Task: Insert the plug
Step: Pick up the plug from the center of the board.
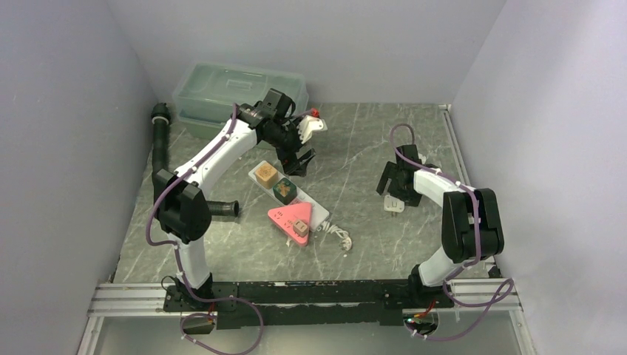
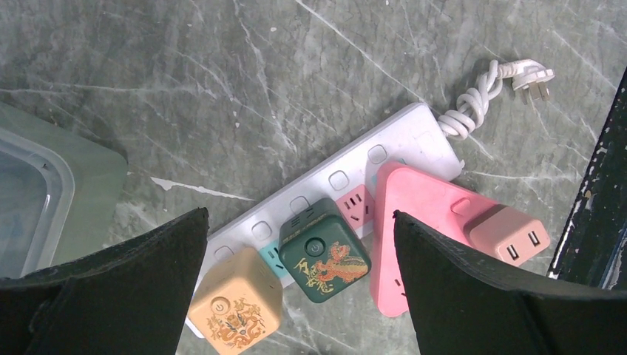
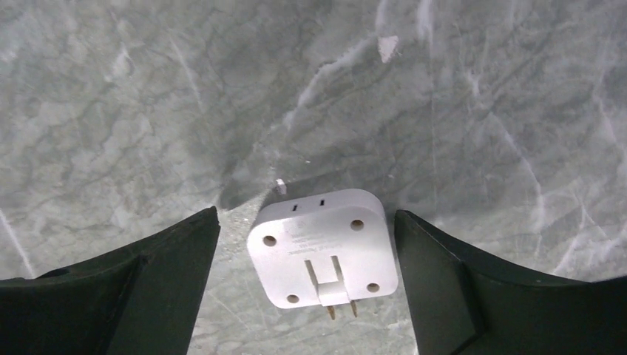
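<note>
Two claws stand wide open and empty, the right claw (image 3: 304, 222) straddling the white plug (image 3: 319, 251) that lies loose on the desk (image 3: 148, 111), the left claw (image 2: 299, 222) poised over the power strip (image 2: 347, 168), with grasp and insertion both yet to come.

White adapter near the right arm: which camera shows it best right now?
Right wrist view: the white adapter lies centred and close, both prongs visible. The top external view shows it only as a small white shape. The left wrist view misses it.
</note>
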`<state>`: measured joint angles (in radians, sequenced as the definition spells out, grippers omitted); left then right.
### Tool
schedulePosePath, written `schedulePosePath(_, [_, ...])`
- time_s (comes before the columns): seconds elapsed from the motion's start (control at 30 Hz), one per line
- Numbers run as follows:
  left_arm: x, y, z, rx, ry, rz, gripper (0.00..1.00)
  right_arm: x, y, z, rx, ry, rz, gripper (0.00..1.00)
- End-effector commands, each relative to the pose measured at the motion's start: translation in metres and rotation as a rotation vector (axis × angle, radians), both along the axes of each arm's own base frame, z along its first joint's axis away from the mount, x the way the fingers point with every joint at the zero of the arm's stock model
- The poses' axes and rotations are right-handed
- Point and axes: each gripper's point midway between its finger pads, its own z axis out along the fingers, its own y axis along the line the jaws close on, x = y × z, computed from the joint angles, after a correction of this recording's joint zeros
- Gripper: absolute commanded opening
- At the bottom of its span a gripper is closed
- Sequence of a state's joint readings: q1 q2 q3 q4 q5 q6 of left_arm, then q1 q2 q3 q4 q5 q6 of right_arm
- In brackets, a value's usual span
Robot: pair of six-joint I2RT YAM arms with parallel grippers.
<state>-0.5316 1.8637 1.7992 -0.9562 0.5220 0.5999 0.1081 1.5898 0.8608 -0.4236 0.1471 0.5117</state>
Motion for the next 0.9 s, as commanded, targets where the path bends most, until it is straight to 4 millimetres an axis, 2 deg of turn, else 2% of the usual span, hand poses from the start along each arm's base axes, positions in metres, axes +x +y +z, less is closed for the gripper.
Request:
schedulePosePath(0.0, [-0.010,0.000,0.020,-0.028,-0.010,0.000,0.99,-0.001,0.020,-0.013,0.109,0.006,0.037,0.83])
schedulePosePath(0.07, [-0.012,0.000,0.019,-0.027,0.007,-0.001,0.98,-0.005,0.021,-0.013,0.115,0.011,0.035,0.77])
schedulePosePath(0.27, [-0.018,0.008,0.023,0.008,0.010,-0.009,0.93,-0.022,0.020,-0.015,0.118,0.021,0.011,0.70])
schedulePosePath(0.33, [-0.021,0.010,0.025,0.013,0.006,-0.010,0.93,-0.026,0.022,-0.012,0.121,0.010,0.013,0.76])
schedulePosePath(0.37, [-0.022,0.011,0.026,0.016,0.006,-0.008,0.93,-0.027,0.023,-0.011,0.119,0.004,0.016,0.90])
schedulePosePath(0.4, [-0.023,0.012,0.026,0.018,0.007,-0.005,0.93,-0.027,0.024,-0.010,0.117,0.000,0.022,0.99])
schedulePosePath(0.47, [-0.024,0.013,0.025,0.023,0.008,0.000,0.93,-0.027,0.026,-0.007,0.116,-0.007,0.042,1.00])
schedulePosePath(0.67, [-0.027,0.013,0.025,0.039,-0.009,0.010,0.92,-0.024,0.030,-0.002,0.100,-0.009,0.091,0.99])
schedulePosePath(0.87, [-0.030,0.011,0.028,0.045,-0.019,0.001,0.90,-0.028,0.030,-0.008,0.034,0.047,0.131,0.85])
